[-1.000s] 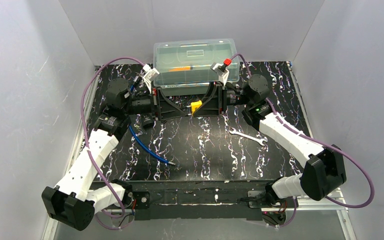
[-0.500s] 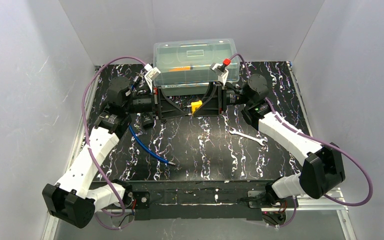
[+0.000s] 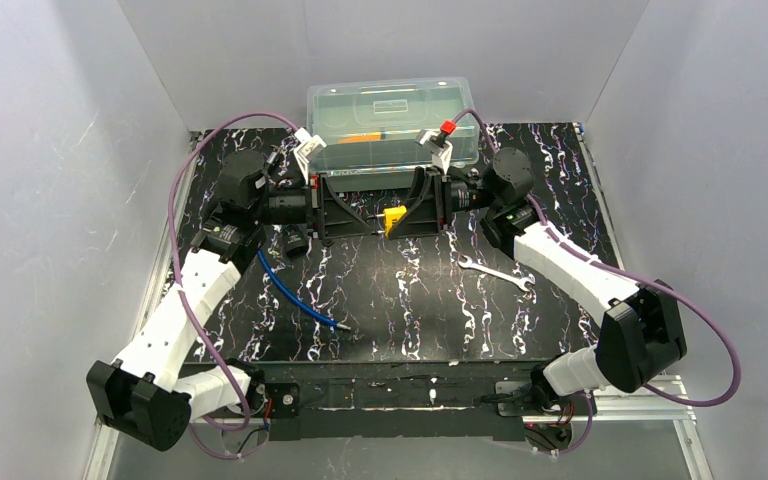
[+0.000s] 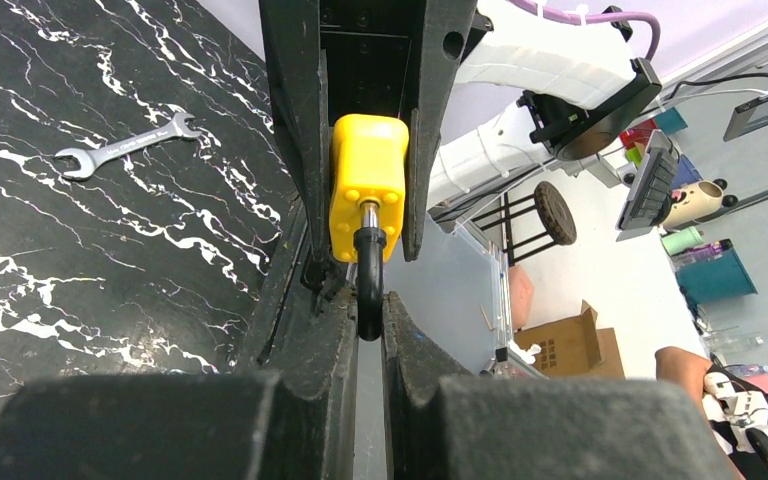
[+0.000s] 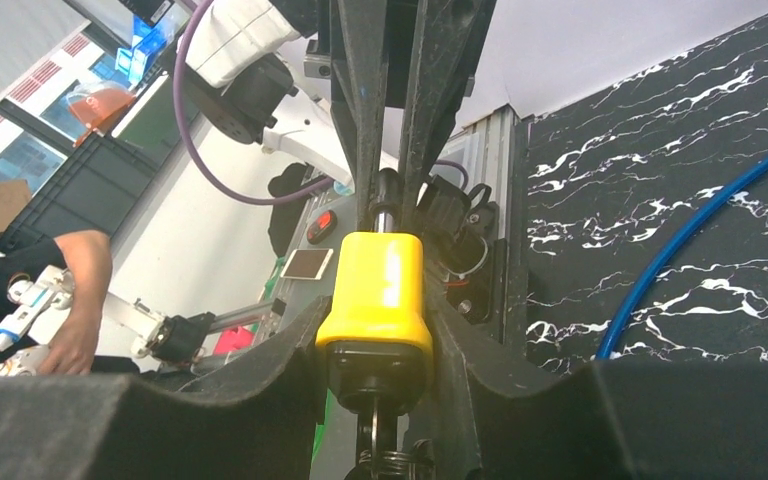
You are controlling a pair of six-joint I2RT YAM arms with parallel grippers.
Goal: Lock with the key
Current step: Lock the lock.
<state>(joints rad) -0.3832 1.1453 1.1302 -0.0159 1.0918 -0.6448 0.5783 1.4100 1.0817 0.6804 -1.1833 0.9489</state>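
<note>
The black, white-veined marbled tabletop (image 3: pixel 410 310) carries a clear lidded plastic box (image 3: pixel 390 120) at its 12 o'clock edge. Both arms reach in from 7 and 5 o'clock and meet nose to nose just in front of that box.

A blue flexible tube (image 3: pixel 295 295) lies at 8 o'clock from the tabletop's middle. A silver open-ended wrench (image 3: pixel 496 273) lies at 3 o'clock of the middle, apart from both arms. A small black block (image 3: pixel 295 243) sits just beside the left arm's wrist.

A small yellow padlock with a dark shackle (image 3: pixel 393 216) is held between the two arms, at 12 o'clock from the tabletop's middle. The left pincer (image 4: pixel 368 300) is clenched on the shackle, which runs into the narrow gap between its fingers. The right pincer (image 5: pixel 378 315) is clenched on the yellow body, its fingers (image 5: pixel 300 350) pressing both flat sides.

The tiny silvery metal key (image 5: pixel 380 440) shows only in part in the right wrist view. It is at the padlock's end away from the shackle, deep between the right fingers, with a small ring on it. Whether it sits fully in the lock cannot be told.
</note>
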